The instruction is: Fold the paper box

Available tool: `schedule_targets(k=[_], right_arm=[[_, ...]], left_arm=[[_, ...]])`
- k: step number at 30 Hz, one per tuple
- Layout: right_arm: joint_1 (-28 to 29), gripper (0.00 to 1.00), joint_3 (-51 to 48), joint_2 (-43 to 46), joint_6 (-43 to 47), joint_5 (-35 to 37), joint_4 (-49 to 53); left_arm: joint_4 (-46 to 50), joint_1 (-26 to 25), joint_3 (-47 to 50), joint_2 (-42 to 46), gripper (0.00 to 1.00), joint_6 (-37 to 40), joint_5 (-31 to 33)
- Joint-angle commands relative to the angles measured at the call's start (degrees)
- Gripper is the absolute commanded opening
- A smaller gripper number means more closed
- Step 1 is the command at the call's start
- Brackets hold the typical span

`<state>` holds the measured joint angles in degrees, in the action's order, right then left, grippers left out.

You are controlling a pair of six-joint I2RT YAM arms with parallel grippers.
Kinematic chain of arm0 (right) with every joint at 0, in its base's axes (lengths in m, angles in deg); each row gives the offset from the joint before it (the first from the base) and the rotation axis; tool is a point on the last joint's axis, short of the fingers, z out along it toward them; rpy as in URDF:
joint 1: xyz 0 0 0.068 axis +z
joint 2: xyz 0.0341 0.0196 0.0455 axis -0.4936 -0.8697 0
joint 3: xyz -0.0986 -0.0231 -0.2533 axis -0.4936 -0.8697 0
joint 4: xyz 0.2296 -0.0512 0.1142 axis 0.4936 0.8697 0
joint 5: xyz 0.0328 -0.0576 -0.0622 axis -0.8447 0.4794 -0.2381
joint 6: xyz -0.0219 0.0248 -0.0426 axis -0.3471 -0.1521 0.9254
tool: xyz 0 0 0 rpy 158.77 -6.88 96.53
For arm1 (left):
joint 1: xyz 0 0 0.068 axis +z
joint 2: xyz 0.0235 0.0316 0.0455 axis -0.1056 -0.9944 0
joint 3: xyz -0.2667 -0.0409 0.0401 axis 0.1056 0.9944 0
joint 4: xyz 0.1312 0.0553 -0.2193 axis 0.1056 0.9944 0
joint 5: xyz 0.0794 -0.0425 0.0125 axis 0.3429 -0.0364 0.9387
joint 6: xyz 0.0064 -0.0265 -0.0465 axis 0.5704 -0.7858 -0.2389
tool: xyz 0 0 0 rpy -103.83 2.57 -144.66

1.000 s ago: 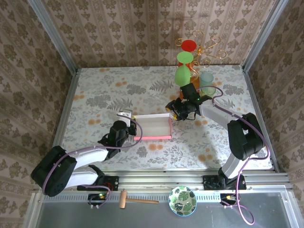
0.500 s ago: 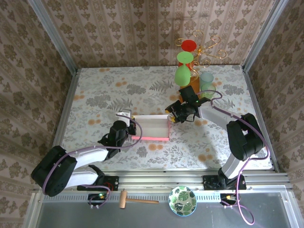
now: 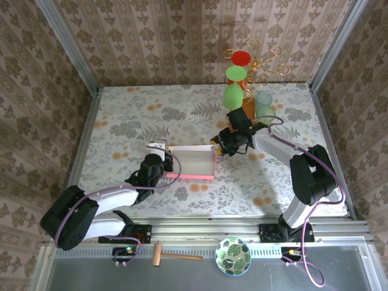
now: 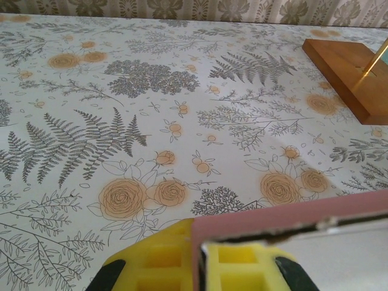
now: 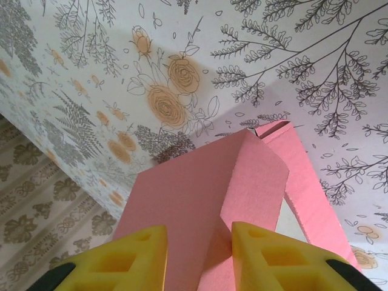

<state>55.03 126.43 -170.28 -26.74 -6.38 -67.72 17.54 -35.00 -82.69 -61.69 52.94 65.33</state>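
Paper box (image 3: pixel 193 162), one: left pincer (image 4: pixel 199 259) clamped on it, right pincer (image 5: pixel 197 242) half-open astride it.

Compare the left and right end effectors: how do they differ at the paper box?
The left end effector is shut on the paper box wall; the right end effector has its pads apart around a flap. The left is at the box's left end, the right at its far right corner. Both have yellow pads.

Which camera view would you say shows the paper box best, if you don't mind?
Top external: the whole paper box shows, open, pale inside. Left wrist catches one pink wall edge; right wrist, a close pink flap.
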Motion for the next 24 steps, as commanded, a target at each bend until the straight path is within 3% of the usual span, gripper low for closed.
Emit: schedule_targets(k=[1,7,24], right_arm=[[1.8,0.32,2.6,-0.4,-4.3,-5.4,-1.8],[1.8,0.30,5.9,-1.4,-3.1,-5.1,2.3],[1.7,0.26,3.5,-3.1,1.3,-3.8,2.5]], left_arm=[[1.0,-0.9,-1.4,-0.2,0.00,-0.7,-5.3],[2.2,-0.8,-2.7,1.2,0.00,-0.7,-5.0],[0.4,-0.5,-0.5,0.1,0.00,-3.8,-7.7]])
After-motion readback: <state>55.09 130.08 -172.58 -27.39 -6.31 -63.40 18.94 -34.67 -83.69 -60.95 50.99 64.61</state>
